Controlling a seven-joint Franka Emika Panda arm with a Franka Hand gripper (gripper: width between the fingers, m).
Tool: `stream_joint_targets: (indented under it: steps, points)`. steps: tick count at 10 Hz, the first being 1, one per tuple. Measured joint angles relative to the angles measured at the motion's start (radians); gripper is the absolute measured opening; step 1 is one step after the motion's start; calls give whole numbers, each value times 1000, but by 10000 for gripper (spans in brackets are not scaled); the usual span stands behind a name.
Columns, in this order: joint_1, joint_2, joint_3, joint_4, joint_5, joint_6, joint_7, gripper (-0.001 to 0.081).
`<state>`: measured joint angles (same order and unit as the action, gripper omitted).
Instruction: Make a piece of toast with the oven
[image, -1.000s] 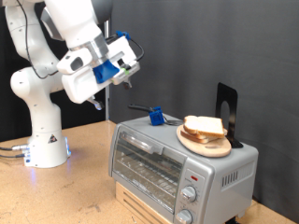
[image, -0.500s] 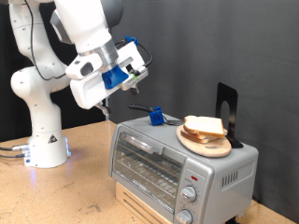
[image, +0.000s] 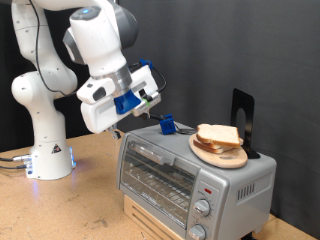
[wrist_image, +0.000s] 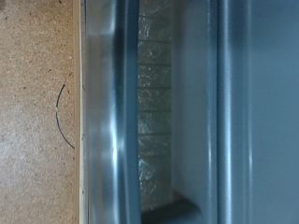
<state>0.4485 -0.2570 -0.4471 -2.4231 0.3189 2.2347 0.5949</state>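
— Hovering where, the gripper (image: 150, 100)?
— Above the oven (image: 190, 172), at its upper-left corner; jaw spread can't be told.
— The piece of toast (image: 220, 136)?
— Atop the oven, on a wooden plate (image: 218, 153).

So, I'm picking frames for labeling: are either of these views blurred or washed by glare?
Exterior view: sharp and evenly lit, with the oven and gripper clear. Wrist view: close and soft, with bright streaks of glare on the oven's metal.

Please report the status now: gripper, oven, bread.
Gripper in the air above the oven's end on the exterior view's left, holding nothing visible. Oven door shut. Bread on the plate on top of the oven. Nothing in the way.
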Motion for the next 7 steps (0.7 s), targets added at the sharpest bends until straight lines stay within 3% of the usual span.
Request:
stream_joint_targets:
  steps: [4,7]
  points:
    - [0,15,18,-88,-18,116,0,808]
    - [-2,52,17,-116,-19,200,0,808]
